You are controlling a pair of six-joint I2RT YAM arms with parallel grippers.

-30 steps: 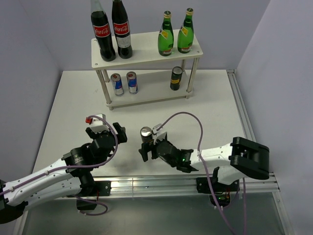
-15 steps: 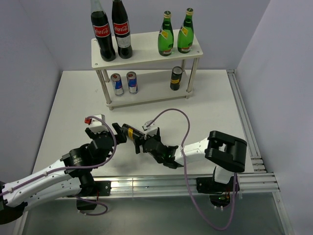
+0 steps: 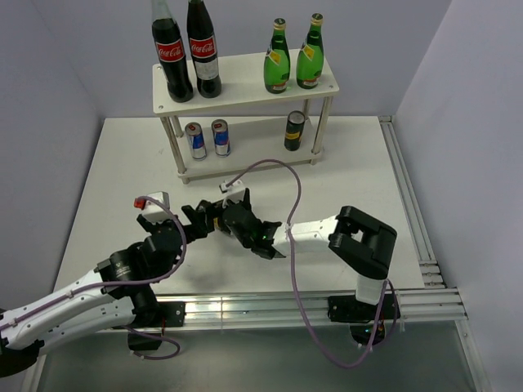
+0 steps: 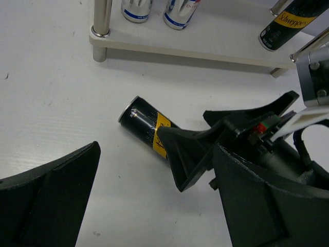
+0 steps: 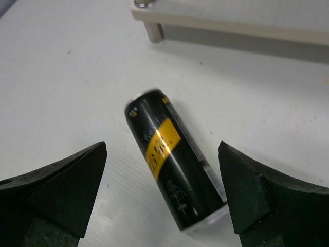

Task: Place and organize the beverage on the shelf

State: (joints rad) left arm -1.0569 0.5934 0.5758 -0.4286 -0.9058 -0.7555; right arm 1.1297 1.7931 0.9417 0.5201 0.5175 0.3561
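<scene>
A dark gold-topped can (image 3: 214, 220) lies on its side on the table between my two grippers. In the right wrist view the can (image 5: 172, 172) lies between the wide-open fingers of my right gripper (image 5: 162, 145), untouched by them. My right gripper (image 3: 222, 219) reaches left over it. My left gripper (image 3: 194, 222) is open and empty just left of the can (image 4: 144, 122). The white shelf (image 3: 245, 77) holds two green bottles (image 3: 277, 59) on top. Two blue-and-silver cans (image 3: 207, 139) and another dark can (image 3: 294, 131) stand on its lower board.
Two tall cola bottles (image 3: 186, 51) stand at the left of the shelf's top board. The shelf's lower board (image 4: 205, 43) and front leg (image 4: 101, 25) are just beyond the lying can. A rail (image 3: 409, 212) runs along the table's right edge.
The right gripper was open beside the upright can, swung left as the can tipped over, and is still open. The can now lies on the table. The left gripper shifted slightly left.
</scene>
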